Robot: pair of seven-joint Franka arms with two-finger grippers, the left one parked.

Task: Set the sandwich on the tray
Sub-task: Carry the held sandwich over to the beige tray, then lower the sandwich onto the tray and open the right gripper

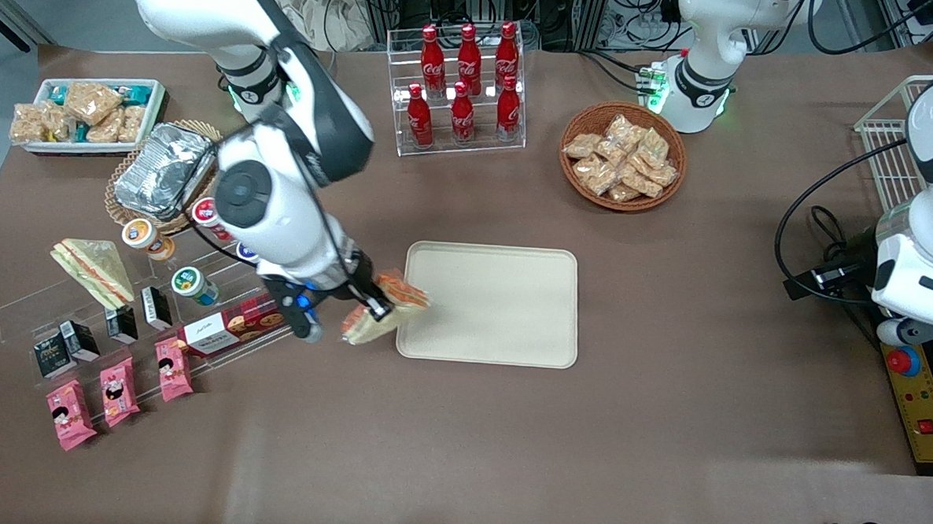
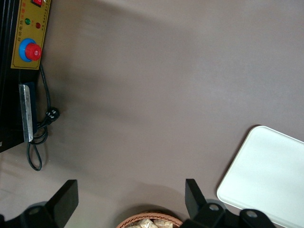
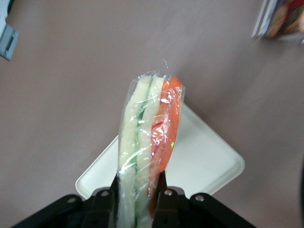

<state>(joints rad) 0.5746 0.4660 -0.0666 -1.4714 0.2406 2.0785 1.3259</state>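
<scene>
In the front view, a paler second sandwich (image 1: 92, 271) lies on the bench (image 1: 459, 435) toward the working arm's end, among snack packets; it is not the task item. The hand (image 1: 366, 305) is closed on the sandwich (image 1: 386, 307), carried clear of the bench at the tray (image 1: 504, 311) edge nearest the working arm. Judged from this, transfer is nearly complete; release requires travel farther over the tray. The grip falls on the flat faces, probably to keep the wrap from slipping. The wrist view shows what the front view hides: both fingers (image 3: 164, 202) press the sandwich (image 3: 149, 152) from either side, the filling edge faces the camera, and a tray (image 3: 209, 161) corner lies below.
</scene>
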